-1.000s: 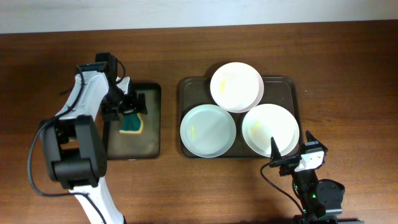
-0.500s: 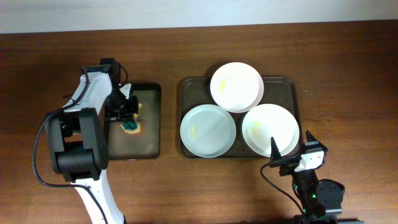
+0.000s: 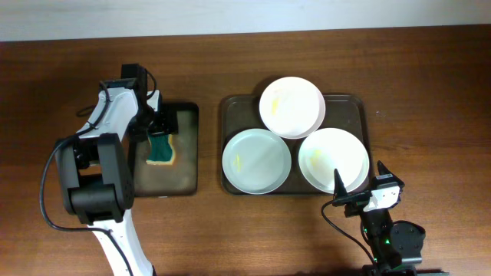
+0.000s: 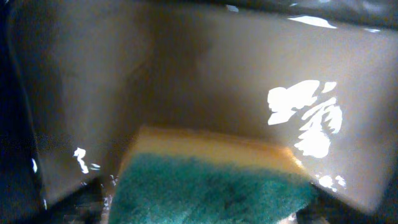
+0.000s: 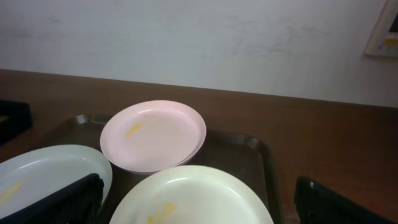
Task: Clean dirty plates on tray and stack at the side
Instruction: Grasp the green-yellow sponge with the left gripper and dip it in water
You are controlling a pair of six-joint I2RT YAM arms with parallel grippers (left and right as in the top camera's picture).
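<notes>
Three white plates lie on the dark brown tray (image 3: 360, 107): a far one (image 3: 291, 106), a left one (image 3: 257, 161) and a right one (image 3: 333, 159), each with faint yellow smears. In the right wrist view they show as the far plate (image 5: 152, 134), the left plate (image 5: 43, 171) and the near plate (image 5: 193, 196). My right gripper (image 3: 359, 182) is open and empty at the tray's near right corner, its fingers (image 5: 199, 208) wide apart. My left gripper (image 3: 159, 126) is over the small black tray, still wide open and starting to close, with a green and yellow sponge (image 3: 161, 151) beneath it.
The small black tray (image 3: 165, 180) lies left of the brown tray and looks wet and shiny (image 4: 249, 81). Bare wooden table (image 3: 430, 115) lies to the right of the brown tray. A white wall runs along the far edge.
My left gripper shifted slightly back toward the black tray's far end over the sponge, and the sponge now looks longer beneath it. The right arm and the plates have not moved.
</notes>
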